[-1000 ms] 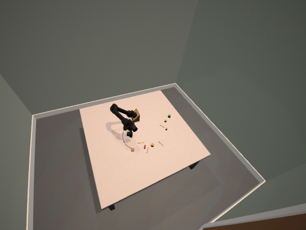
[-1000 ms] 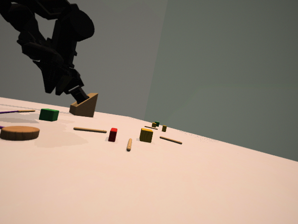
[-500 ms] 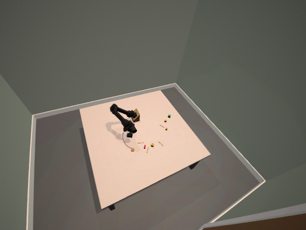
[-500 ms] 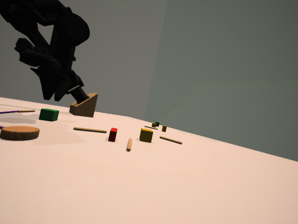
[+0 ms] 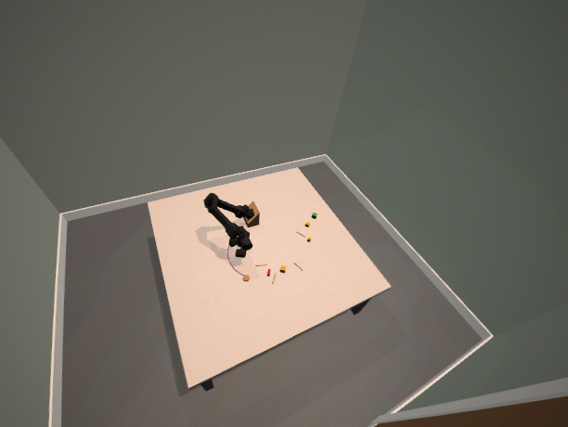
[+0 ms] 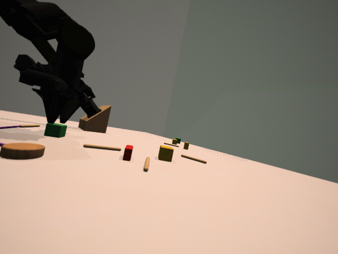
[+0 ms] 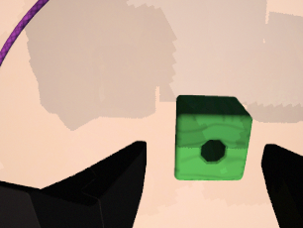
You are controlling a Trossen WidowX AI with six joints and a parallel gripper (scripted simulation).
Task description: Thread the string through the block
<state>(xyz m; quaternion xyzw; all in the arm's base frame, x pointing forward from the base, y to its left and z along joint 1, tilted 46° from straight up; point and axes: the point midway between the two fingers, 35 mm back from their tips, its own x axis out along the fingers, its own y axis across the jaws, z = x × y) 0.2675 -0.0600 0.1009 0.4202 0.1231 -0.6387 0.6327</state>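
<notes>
The green block (image 6: 55, 130) (image 7: 212, 129) sits on the table, its dark round hole facing up in the wrist view. My gripper (image 6: 57, 122) (image 7: 206, 153) is partly open and empty, pointing down just above the block, with one fingertip to each side of it in the wrist view. The purple string (image 5: 228, 261) (image 6: 10, 127) (image 7: 21, 26) curves from the round wooden button (image 5: 246, 278) (image 6: 22, 151). The stick on its end (image 6: 30, 126) lies on the table left of the block in the exterior view. The arm hides the block and this stick in the top view.
Loose sticks (image 5: 261, 265) (image 6: 102, 147), a red block (image 5: 268, 272) (image 6: 127, 153) and a yellow block (image 5: 283, 269) (image 6: 165, 153) lie beyond the button. Smaller yellow blocks and another green block (image 5: 315, 215) lie farther off. A wooden wedge (image 6: 98, 122) stands at the arm's base.
</notes>
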